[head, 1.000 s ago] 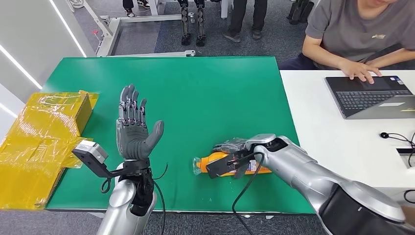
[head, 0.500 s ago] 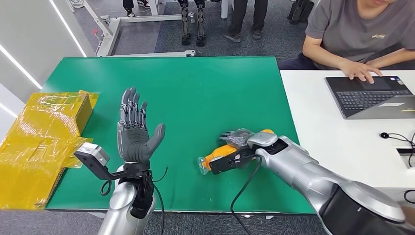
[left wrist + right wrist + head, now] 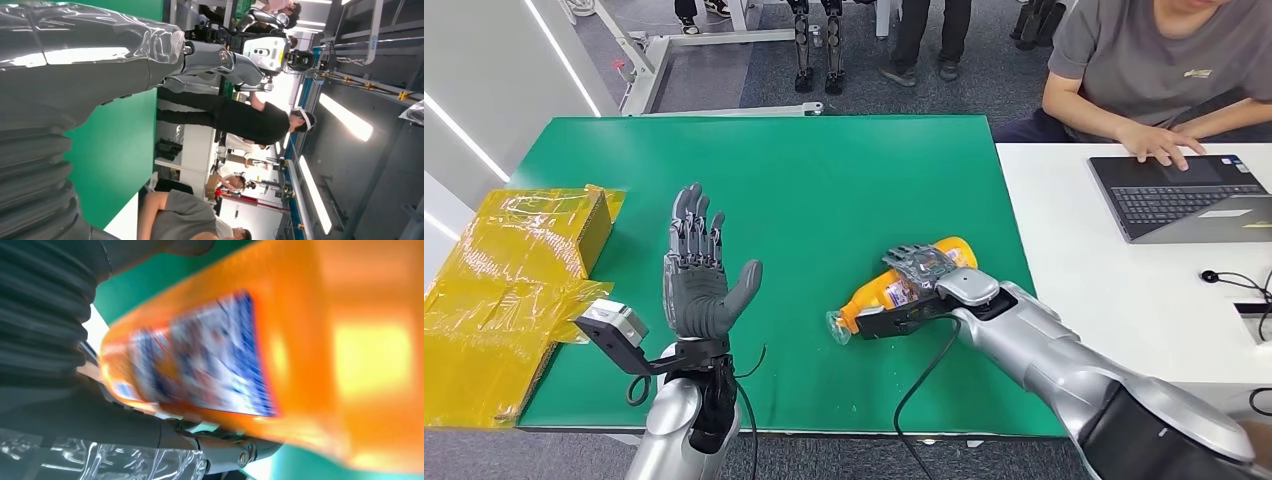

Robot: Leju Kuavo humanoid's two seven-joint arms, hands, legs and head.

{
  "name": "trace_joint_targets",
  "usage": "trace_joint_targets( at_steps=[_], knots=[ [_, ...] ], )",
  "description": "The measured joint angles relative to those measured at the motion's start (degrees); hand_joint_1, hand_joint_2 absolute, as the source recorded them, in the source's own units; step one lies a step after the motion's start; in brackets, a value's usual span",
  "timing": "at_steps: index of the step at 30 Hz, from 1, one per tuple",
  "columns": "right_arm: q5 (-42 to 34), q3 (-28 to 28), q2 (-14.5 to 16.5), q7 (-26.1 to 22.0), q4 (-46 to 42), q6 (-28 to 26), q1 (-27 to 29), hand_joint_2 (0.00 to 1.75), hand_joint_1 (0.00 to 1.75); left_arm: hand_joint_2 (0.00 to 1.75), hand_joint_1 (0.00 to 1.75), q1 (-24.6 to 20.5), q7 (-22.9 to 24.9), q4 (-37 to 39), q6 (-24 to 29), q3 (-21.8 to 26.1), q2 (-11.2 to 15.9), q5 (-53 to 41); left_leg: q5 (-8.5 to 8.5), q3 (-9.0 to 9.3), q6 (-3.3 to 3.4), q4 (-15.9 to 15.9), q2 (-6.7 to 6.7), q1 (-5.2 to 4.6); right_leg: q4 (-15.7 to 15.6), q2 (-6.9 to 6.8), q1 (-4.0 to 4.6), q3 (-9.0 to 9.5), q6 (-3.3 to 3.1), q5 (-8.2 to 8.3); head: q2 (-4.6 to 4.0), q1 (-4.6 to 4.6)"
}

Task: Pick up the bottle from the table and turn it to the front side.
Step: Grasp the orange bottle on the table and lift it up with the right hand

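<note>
The right hand (image 3: 921, 268) is open over the bottle (image 3: 894, 288), fingers over its middle, and the pick-up does not look done. In the head view the bottle sits at about four o'clock from the centre of the green table (image 3: 824, 170), tilted, clear cap end pointing toward eight o'clock and the rounded base toward two o'clock. Whether the cap end has cleared the cloth or still touches it I cannot tell from this height. So by my reading: no grasp made, any lift an open question, the turn to the front side in progress or to come.

Now the bottle itself. Orange, glossy plastic, with a paler neck and a clear cap. Up close in the right wrist view the bottle (image 3: 300, 355) shows a label with blue and white print, badly blurred, so I would not swear which face that is. What is left is a judgement call: rotate until the front label faces out, then hold it steady.

Over at eight o'clock, the left hand (image 3: 699, 270) stands upright above the table, palm open, fingers apart and pointing up, holding nothing. It is well apart from the bottle.

At nine o'clock, yellow packaging (image 3: 514, 270) lies on the table's edge. At two o'clock a person (image 3: 1154, 70) works a laptop (image 3: 1184, 195) on the white table.
</note>
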Motion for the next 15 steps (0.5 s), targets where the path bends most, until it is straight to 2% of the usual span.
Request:
trace_joint_targets(
  at_steps=[8, 11, 15],
  knots=[
    [1.1, -2.4, -0.1, 0.1, -0.1, -0.3, 0.5, 1.75, 0.0, 1.75, 0.0, 0.0, 0.0, 0.0, 0.1, 0.0, 0.0, 0.1, 0.0, 0.0, 0.0, 0.0, 0.0, 0.0, 0.0, 0.0, 0.0, 0.0, 0.0, 0.0, 0.0, 0.0],
    [1.3, -3.0, -0.2, 0.0, 0.0, 0.0, 0.7, 1.75, 0.06, 1.75, 0.0, 0.0, 0.0, 0.0, 0.1, 0.0, 0.0, 0.2, 0.0, 0.0, 0.0, 0.0, 0.0, 0.0, 0.0, 0.0, 0.0, 0.0, 0.0, 0.0, 0.0, 0.0],
    [1.4, -3.8, -0.4, -0.5, 0.1, 1.2, 1.1, 1.75, 0.0, 1.75, 0.0, 0.0, 0.0, 0.0, 0.1, 0.0, 0.0, 0.5, 0.0, 0.0, 0.0, 0.0, 0.0, 0.0, 0.0, 0.0, 0.0, 0.0, 0.0, 0.0, 0.0, 0.0]
  ],
)
